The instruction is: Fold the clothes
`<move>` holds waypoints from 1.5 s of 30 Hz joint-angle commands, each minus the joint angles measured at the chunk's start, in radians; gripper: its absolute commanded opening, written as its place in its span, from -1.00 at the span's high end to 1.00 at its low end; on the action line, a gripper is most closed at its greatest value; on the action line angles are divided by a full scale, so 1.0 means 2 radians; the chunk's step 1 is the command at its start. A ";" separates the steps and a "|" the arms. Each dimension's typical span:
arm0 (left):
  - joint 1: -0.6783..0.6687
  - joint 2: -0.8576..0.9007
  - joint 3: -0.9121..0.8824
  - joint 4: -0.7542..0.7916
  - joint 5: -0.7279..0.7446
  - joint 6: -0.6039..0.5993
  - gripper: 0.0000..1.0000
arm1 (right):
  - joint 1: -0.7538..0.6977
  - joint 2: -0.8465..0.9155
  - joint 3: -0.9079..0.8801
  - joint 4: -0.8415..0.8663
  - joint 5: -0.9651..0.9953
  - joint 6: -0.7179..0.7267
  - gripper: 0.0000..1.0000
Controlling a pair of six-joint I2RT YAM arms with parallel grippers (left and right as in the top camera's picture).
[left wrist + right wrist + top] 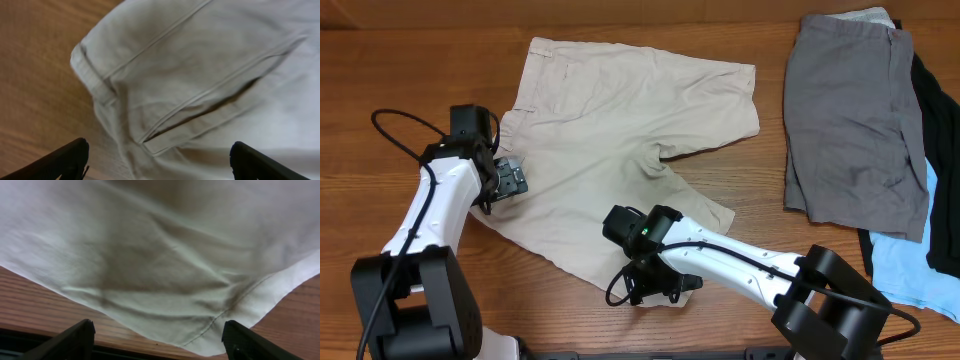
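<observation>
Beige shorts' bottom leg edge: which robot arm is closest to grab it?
Right. The open right pincer sits right at the hem of the pale beige cotton shorts; the left pincer is open too, but at the waistband end.

A robotics lab bench: a left arm [430, 215] and right arm [740, 262] stand at the near edge of a wooden table [380, 60] (clothes [620, 150] spread on it).
</observation>
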 commanded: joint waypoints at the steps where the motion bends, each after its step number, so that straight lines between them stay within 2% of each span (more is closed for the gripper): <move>1: 0.019 0.004 -0.003 0.000 -0.033 -0.078 -0.85 | 0.005 -0.009 -0.018 0.009 -0.003 -0.054 -0.72; 3: 0.030 0.005 -0.005 0.008 -0.034 -0.094 -0.82 | 0.005 -0.009 -0.025 0.011 -0.002 -0.067 -0.72; 5: 0.036 0.005 -0.009 0.021 -0.032 -0.099 -0.79 | 0.005 -0.009 -0.026 0.011 0.004 -0.073 -0.60; 8: 0.039 0.005 -0.021 0.039 -0.031 -0.106 -0.54 | 0.004 -0.009 -0.026 0.013 0.007 -0.079 -0.43; 12: 0.039 0.005 -0.043 0.056 -0.032 -0.128 -0.40 | 0.004 -0.009 -0.026 0.018 0.016 -0.080 -0.45; 17: 0.039 0.005 -0.087 0.099 -0.033 -0.143 -0.40 | 0.004 -0.009 -0.026 0.024 0.016 -0.093 -0.61; 22: 0.039 0.005 -0.110 0.130 -0.033 -0.144 -0.31 | 0.004 -0.009 -0.026 0.024 0.016 -0.093 -0.61; 23: 0.039 0.005 -0.110 0.135 -0.033 -0.144 -0.17 | 0.004 -0.009 -0.026 0.024 0.016 -0.093 -0.59; 25: 0.039 0.005 -0.110 0.138 -0.033 -0.147 -0.01 | 0.004 -0.009 -0.026 0.024 0.015 -0.093 -0.54; 30: 0.038 0.005 -0.111 0.140 -0.033 -0.148 0.27 | 0.004 -0.009 -0.026 0.024 0.008 -0.089 -0.41; 32: 0.038 0.005 -0.113 0.143 -0.033 -0.148 0.49 | 0.004 -0.009 -0.026 0.026 0.008 -0.089 -0.38; 34: 0.038 0.005 -0.116 0.148 -0.031 -0.148 0.92 | 0.004 -0.009 -0.026 0.029 0.008 -0.089 -0.31; 35: 0.038 0.005 -0.116 0.148 -0.031 -0.148 0.91 | 0.004 -0.009 -0.026 0.029 0.008 -0.089 -0.22; 37: 0.038 0.005 -0.116 0.148 -0.031 -0.147 0.91 | 0.004 -0.009 -0.026 0.029 0.008 -0.087 0.09; 38: 0.038 0.005 -0.116 0.147 -0.031 -0.147 0.92 | 0.004 -0.009 -0.026 0.029 0.007 -0.085 0.40; 40: 0.038 0.005 -0.116 0.146 -0.028 -0.147 0.92 | 0.004 -0.009 -0.026 0.027 0.006 -0.069 0.90; 45: 0.038 0.004 -0.116 0.140 -0.022 -0.146 0.92 | 0.004 -0.009 -0.026 0.018 -0.004 -0.036 0.92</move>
